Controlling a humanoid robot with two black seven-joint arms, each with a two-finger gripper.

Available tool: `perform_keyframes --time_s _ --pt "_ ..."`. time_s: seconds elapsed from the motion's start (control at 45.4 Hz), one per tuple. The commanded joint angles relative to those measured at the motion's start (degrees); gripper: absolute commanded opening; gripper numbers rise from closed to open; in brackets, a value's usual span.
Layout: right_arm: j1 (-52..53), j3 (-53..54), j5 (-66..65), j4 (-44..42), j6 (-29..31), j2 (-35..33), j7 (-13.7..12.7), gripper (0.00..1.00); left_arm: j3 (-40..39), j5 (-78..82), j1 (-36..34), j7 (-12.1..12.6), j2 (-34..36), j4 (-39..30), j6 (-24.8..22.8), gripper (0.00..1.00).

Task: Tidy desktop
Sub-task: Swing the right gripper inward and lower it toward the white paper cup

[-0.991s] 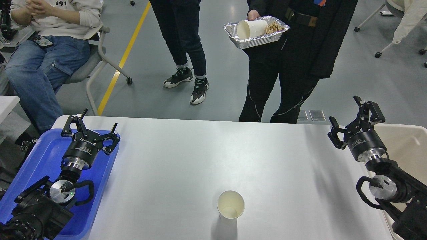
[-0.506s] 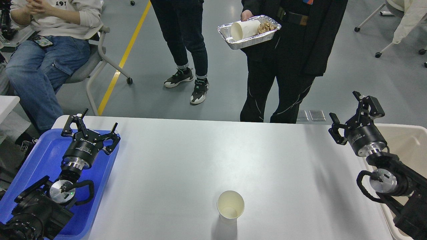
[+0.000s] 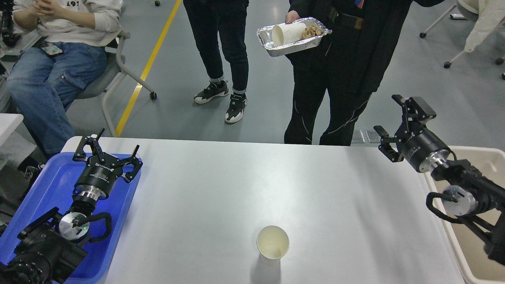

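The desktop (image 3: pixel 221 189) is filling the middle of the view, bearing one upright paper cup (image 3: pixel 272 242) near its front edge; a blue tray (image 3: pixel 47 185) is lying at its left end and a beige bin (image 3: pixel 479 157) at its right. The left gripper (image 3: pixel 108 152) is hovering over the tray with fingers spread and empty; the right gripper (image 3: pixel 394 120) is hanging above the desktop's far right corner, fingers likewise apart. Judging by this, the cup is waiting to be cleared; approaching from the side and closing gently is advisable, since it looks light and tippable.

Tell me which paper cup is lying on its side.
The paper cup in the foil tray held by the person in black; the paper cup on the desktop stands upright.
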Motion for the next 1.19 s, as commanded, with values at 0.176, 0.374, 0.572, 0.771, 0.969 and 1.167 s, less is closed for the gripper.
perform_keyframes --time_s 0.176,0.374,0.572,0.771,0.969,1.167 --pt "7.6 -7.5 -3.8 5.2 -2.5 -5.6 -0.8 1.00 0.0 -0.1 0.1 -0.1 0.0 0.1 0.0 1.00" --pt "9.1 -10.3 -4.5 9.5 -2.5 -7.7 -0.9 1.00 0.0 -0.1 0.1 -0.1 0.0 0.1 0.0 1.00" --pt "13.6 -15.7 -13.0 15.0 -2.4 -13.7 -0.9 1.00 0.0 -0.1 0.1 -0.1 0.0 0.1 0.0 1.00" --pt "13.9 -16.0 -23.9 20.6 -2.4 -18.7 -0.9 1.00 0.0 -0.1 0.1 -0.1 0.0 0.1 0.0 1.00" --pt "13.3 -16.2 -31.9 23.0 -2.1 -21.0 -0.9 1.00 0.0 -0.1 0.1 -0.1 0.0 0.1 0.0 1.00" --pt "14.2 -17.5 -40.2 28.1 -1.4 -20.6 -0.8 1.00 0.0 -0.1 0.1 -0.1 0.0 0.1 0.0 1.00"
